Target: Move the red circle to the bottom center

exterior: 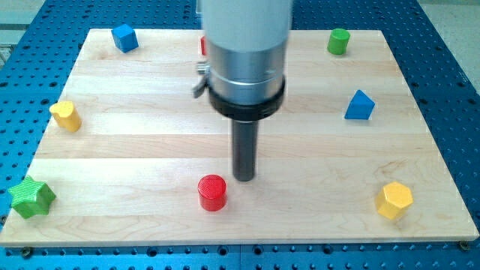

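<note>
The red circle (212,192) is a short red cylinder standing on the wooden board (135,142), low in the view and a little left of centre. My tip (244,178) rests on the board just to the right of the red circle and slightly above it, a small gap apart. The arm's grey body (246,52) hangs over the board's top middle and hides what lies behind it.
A blue cube (124,37) sits at top left, a green cylinder (338,41) at top right, a blue triangular block (360,106) at right, a yellow hexagon (394,200) at bottom right, a yellow block (66,115) at left, a green star (31,198) at bottom left. A red sliver (203,46) shows behind the arm.
</note>
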Robot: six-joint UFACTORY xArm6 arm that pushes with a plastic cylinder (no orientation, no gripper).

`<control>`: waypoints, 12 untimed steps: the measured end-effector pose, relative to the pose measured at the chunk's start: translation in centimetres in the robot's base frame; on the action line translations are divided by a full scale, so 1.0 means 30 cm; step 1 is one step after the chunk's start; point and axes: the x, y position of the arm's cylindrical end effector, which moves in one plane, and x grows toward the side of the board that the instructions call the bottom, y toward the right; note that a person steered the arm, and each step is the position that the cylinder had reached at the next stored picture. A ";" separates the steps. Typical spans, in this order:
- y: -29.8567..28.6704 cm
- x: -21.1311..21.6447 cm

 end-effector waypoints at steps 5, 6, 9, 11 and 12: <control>-0.295 0.147; -0.260 0.178; -0.044 0.150; 0.091 0.295; 0.052 0.181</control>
